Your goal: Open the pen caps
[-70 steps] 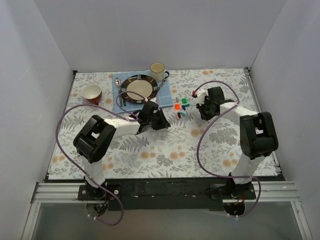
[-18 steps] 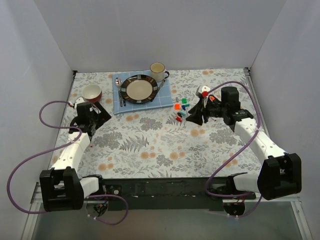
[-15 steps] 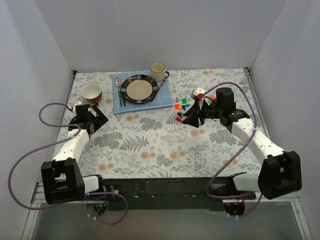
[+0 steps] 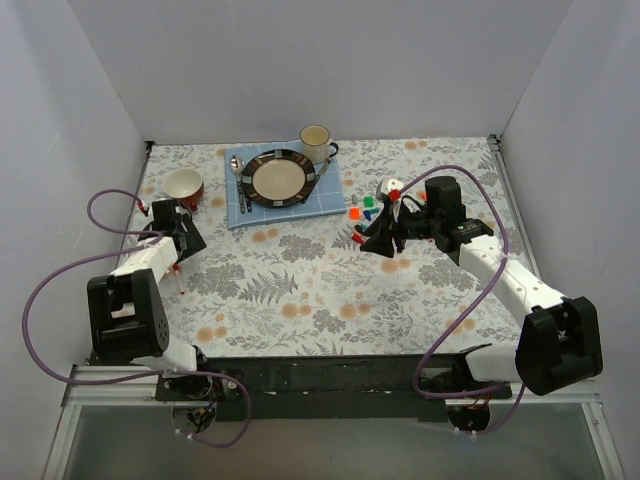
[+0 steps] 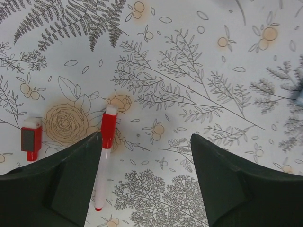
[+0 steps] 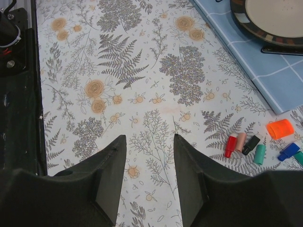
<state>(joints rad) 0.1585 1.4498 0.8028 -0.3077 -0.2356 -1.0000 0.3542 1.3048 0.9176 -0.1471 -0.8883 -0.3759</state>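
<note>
Pen caps [image 6: 259, 153] lie loose in a cluster on the floral counter [image 6: 156, 75]: red, pale, black, teal, orange and blue, just off the corner of the blue checked cloth [image 6: 265, 71] that carries the plate [image 6: 279, 14]. Right tool [image 6: 149, 184] hangs over the counter, fingers spread, holding nothing. Far left, a red-capped white pen [image 5: 104, 158] lies by a short red piece with a dark patch. Left tool [image 5: 147, 184] is spread wide above them, empty.

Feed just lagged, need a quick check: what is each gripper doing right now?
Left gripper: open, holding nothing; a red-capped pen lies below it, ungripped.
Right gripper: open, holding nothing.
</note>
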